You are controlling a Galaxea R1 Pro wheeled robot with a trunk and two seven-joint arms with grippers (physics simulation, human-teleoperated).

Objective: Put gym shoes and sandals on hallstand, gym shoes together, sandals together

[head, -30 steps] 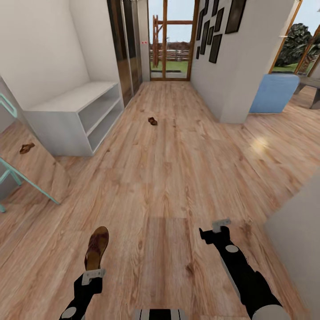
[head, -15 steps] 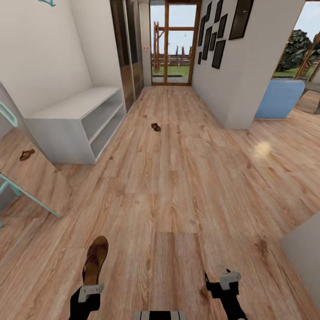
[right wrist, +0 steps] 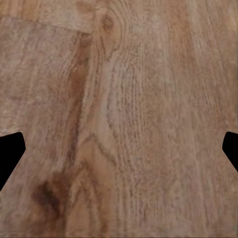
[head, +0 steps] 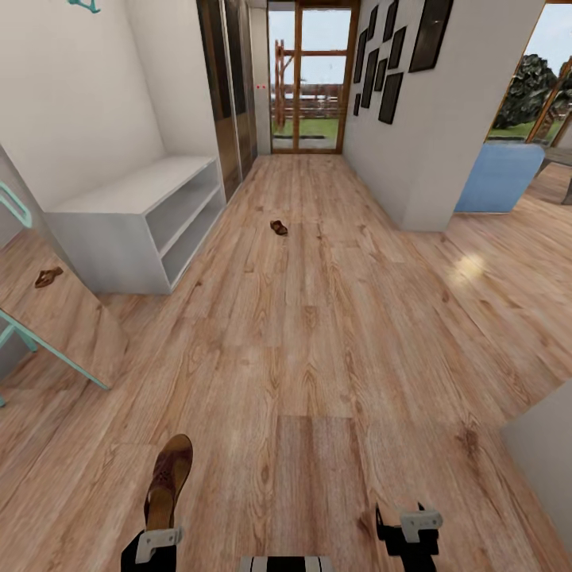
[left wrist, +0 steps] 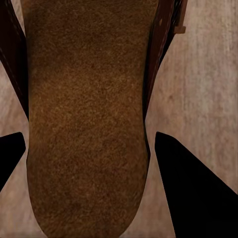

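Left wrist: grainy tan sandal (left wrist: 87, 119) footbed

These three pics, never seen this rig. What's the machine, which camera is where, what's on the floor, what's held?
It is a simulated wheeled robot with two arms. The large picture comes from its head camera, looking down a corridor. The other two come from cameras near each end effector. The left end effector holds a brown sandal; the left wrist view shows its footbed between the fingers. The right end effector is open, with bare wood floor below it. A second sandal lies farther down the corridor floor. A white shelf bench stands at the left wall.
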